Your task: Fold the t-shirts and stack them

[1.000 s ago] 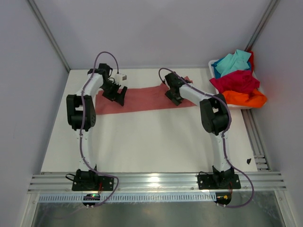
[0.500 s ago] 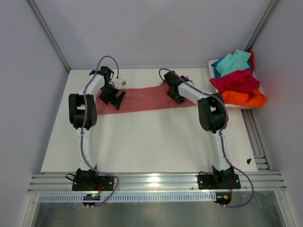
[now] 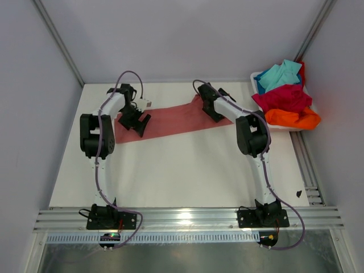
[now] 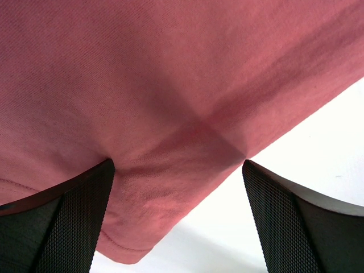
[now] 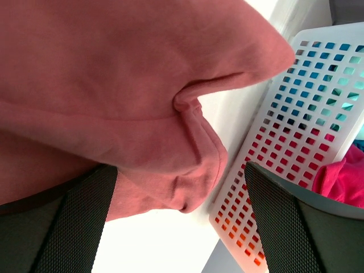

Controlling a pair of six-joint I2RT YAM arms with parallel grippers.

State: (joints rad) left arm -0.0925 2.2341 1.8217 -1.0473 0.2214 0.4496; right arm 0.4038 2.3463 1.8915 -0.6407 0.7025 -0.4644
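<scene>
Both of my grippers stand wide open with nothing clamped, one over each end of the salmon-pink t-shirt (image 3: 170, 119), which lies stretched across the far part of the table (image 3: 182, 170). The left gripper (image 3: 138, 122) has its fingers (image 4: 62, 222) either side of a folded corner of the cloth. Pink fabric fills the view ahead of it, and bare white table shows toward its right finger. A second ago it sat further back on the shirt; it has since slid nearer me and slightly left. The right gripper (image 3: 211, 108) has gone the other way, further out toward the white tub (image 3: 256, 75). From its wrist I see a bunched hem between and ahead of the spread fingers (image 5: 62, 227), with the tub's perforated wall just to its right. The shirt's right end has shifted with it, so the strip now slants. The turquoise t-shirt (image 3: 278, 75), crimson t-shirt (image 3: 284, 98) and orange t-shirt (image 3: 293, 118) are heaped in the tub as before, beyond the right gripper
</scene>
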